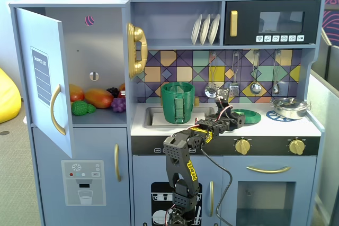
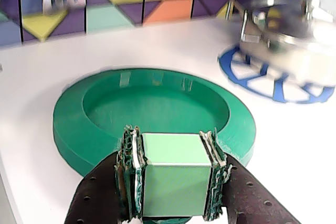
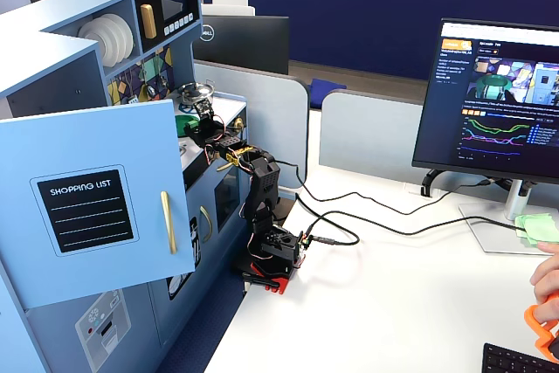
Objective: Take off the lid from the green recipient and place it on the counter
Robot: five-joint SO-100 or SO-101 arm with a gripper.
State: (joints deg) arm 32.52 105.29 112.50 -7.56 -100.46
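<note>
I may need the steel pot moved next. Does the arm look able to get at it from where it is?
Probably yes: the steel pot stands uncovered on the counter, just right of the lid in the front fixed view, with nothing between. The hand is already close.

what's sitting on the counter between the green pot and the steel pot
The green lid, lying upside down on the counter, with the gripper at its near edge, in a fixed view.
</note>
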